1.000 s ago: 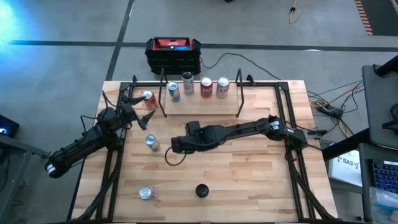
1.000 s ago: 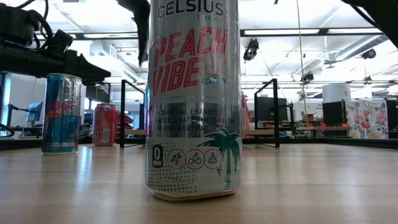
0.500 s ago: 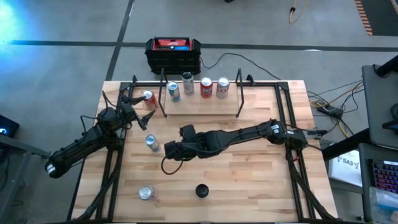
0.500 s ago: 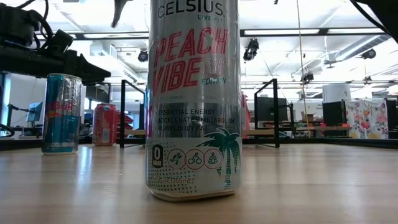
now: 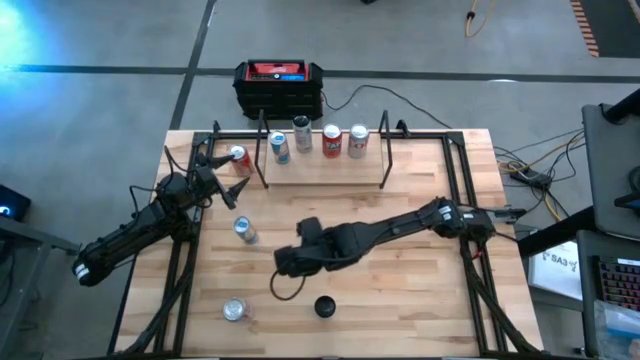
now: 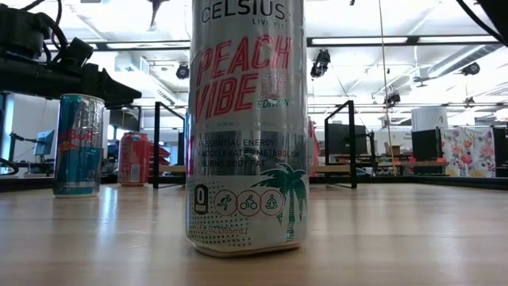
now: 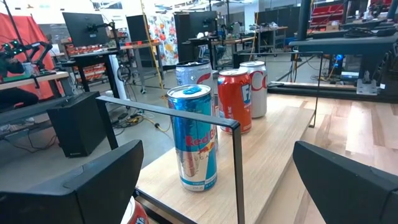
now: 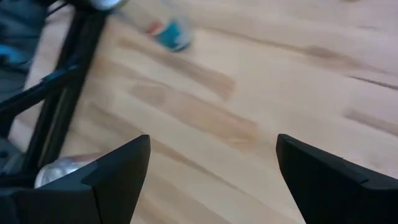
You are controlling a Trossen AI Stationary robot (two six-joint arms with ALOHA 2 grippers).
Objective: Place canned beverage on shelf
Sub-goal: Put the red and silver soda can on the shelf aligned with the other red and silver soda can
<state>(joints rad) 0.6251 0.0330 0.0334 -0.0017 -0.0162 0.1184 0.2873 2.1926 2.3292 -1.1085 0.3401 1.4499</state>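
The shelf (image 5: 325, 168), a light-wood plank with black rod uprights, stands at the table's far side with several cans standing on it (image 7: 194, 137). A red can (image 5: 238, 158) stands just left of it. A blue can (image 5: 243, 230) and a silver can (image 5: 234, 309) stand on the tabletop; in the low view the silver can (image 6: 246, 127) fills the middle. My right gripper (image 5: 284, 266) hovers open above the bare table between these two cans, empty (image 8: 211, 180). My left gripper (image 5: 226, 170) waits open and level beside the shelf's left end.
A black-and-red box (image 5: 279, 85) sits beyond the table's far edge. A black round object (image 5: 324, 306) lies near the front edge. Black frame rods (image 5: 185, 270) run along the table's left and right sides. Bare wood (image 5: 400, 290) spreads right of my right gripper.
My right gripper has swung toward the table's near edge, staying open and empty above the wood. In the low view its dark finger has nearly left the picture's top. The cans and my left arm have kept still.
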